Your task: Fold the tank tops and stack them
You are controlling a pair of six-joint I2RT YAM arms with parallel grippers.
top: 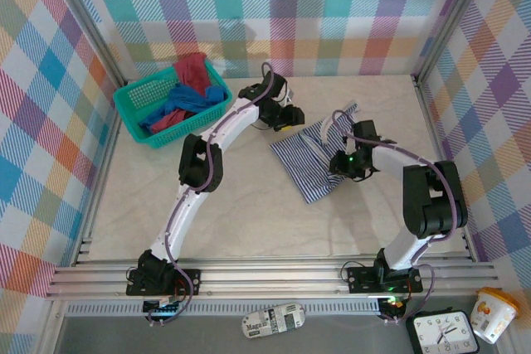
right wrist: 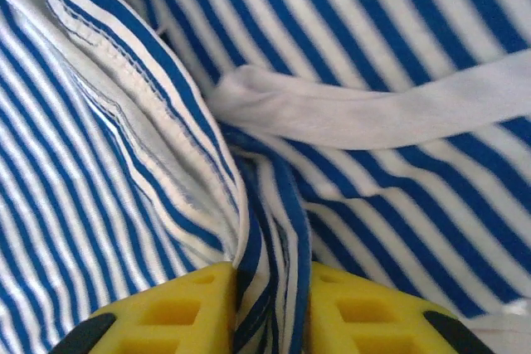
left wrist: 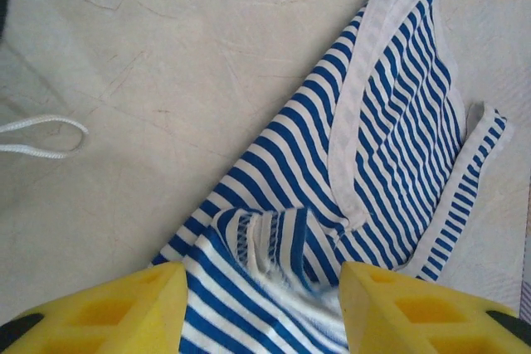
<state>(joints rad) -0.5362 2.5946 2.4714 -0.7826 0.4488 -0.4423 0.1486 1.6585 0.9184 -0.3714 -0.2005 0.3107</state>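
Folding step: your left claw (left wrist: pixel 264 292) gaped over the striped tank top (top: pixel 319 159), right claw (right wrist: pixel 267 308) pinched it; release should follow.

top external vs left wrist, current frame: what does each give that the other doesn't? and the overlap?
Top external: the teal basket at back left, holding the blue top and red top; the right gripper down on the near right part of the striped cloth.
Left wrist: the left gripper close up, its yellow fingers standing apart with a bunched fold of cloth in the gap; a white cord loop at the left edge.
Both: the striped tank top lying on the table.
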